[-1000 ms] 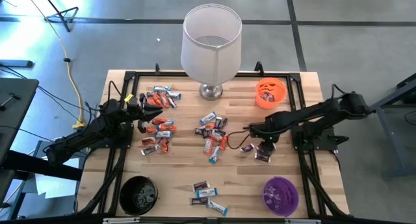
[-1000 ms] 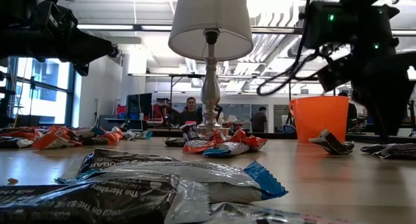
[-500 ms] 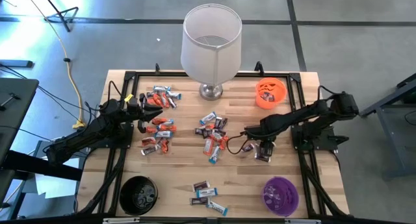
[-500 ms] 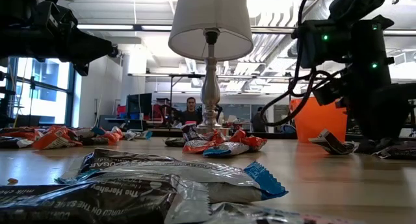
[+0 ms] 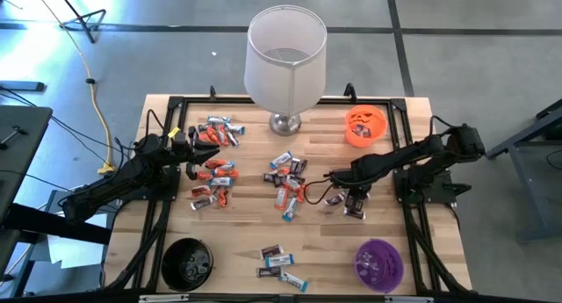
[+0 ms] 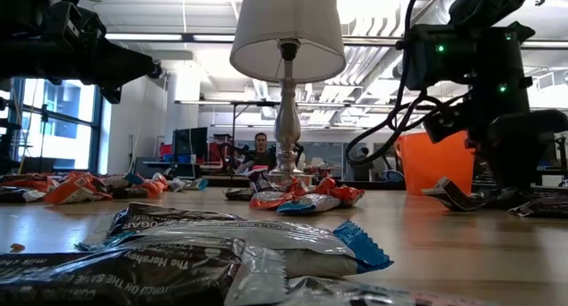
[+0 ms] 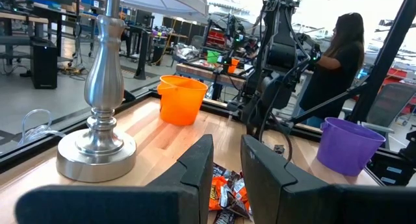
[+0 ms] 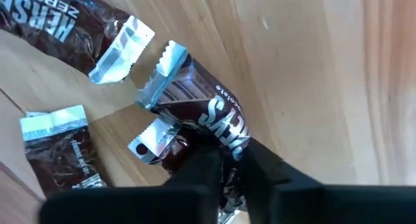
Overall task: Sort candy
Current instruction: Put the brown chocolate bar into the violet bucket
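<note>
Wrapped candy lies in loose heaps on the wooden table: orange-red and silver bars at the left (image 5: 215, 176), a mixed heap in the middle (image 5: 288, 180), a few near the front edge (image 5: 279, 266). At the right lie dark brown bars (image 8: 62, 23). My right gripper (image 5: 354, 202) points down there, shut on one dark brown candy (image 8: 208, 117). My left gripper (image 5: 209, 154) hangs level above the left heap. Its fingers (image 7: 198, 169) stand a narrow gap apart with nothing between them. My right gripper pinches the dark brown candy between its two fingers, on the crumpled wrapper (image 8: 221, 143) away from the silver crimped end (image 8: 166, 62). The fingers come from above, pointing down, and cover the spot itself. The candy lies tilted over another dark brown candy.
A lamp with a white shade (image 5: 285, 61) stands at the far middle. An orange bowl (image 5: 364, 126) sits far right, a purple bowl (image 5: 378, 263) near right, a black bowl (image 5: 187, 263) near left. Bare wood lies between the heaps.
My right gripper has sunk onto the dark brown candy at the right and shifted slightly toward the table's left edge. The candy heaps have stayed where they were.
</note>
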